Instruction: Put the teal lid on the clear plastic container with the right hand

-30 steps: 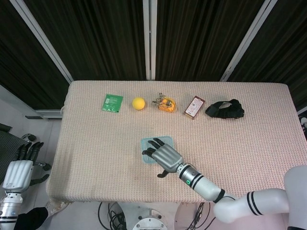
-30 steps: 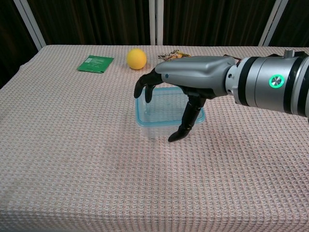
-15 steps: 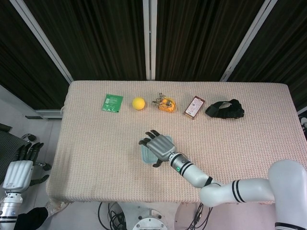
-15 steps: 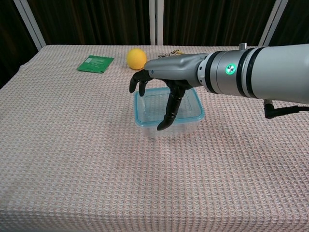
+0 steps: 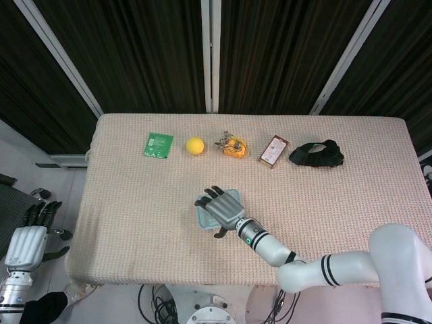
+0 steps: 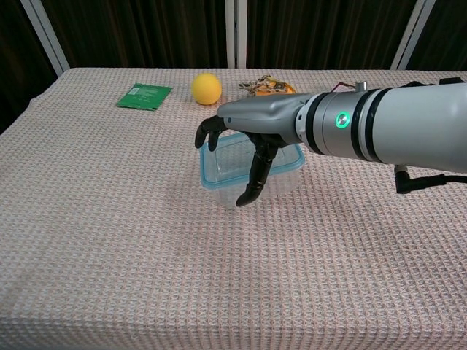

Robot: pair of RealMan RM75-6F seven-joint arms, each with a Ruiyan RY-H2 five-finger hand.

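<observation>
The clear plastic container [image 6: 283, 186] stands at the table's middle with the teal lid [image 6: 283, 159] lying on top of it. Its right side is tipped up a little. My right hand [image 6: 252, 120] lies over the lid, fingers curled over the far left rim and the thumb against the near wall, touching the box. From above, the right hand [image 5: 223, 208] covers most of the lid [image 5: 200, 217]. My left hand [image 5: 25, 241] hangs off the table at the lower left, fingers apart and holding nothing.
Along the far edge lie a green packet [image 5: 158, 144], a yellow ball [image 5: 195, 146], an orange bundle [image 5: 233, 146], a brown snack pack [image 5: 273, 150] and a black cloth [image 5: 316, 154]. The woven tablecloth [image 5: 135, 216] stretches bare around the container.
My right hand came down a little over the container and opened slightly. The box's right side has tipped up. The left hand has not moved.
</observation>
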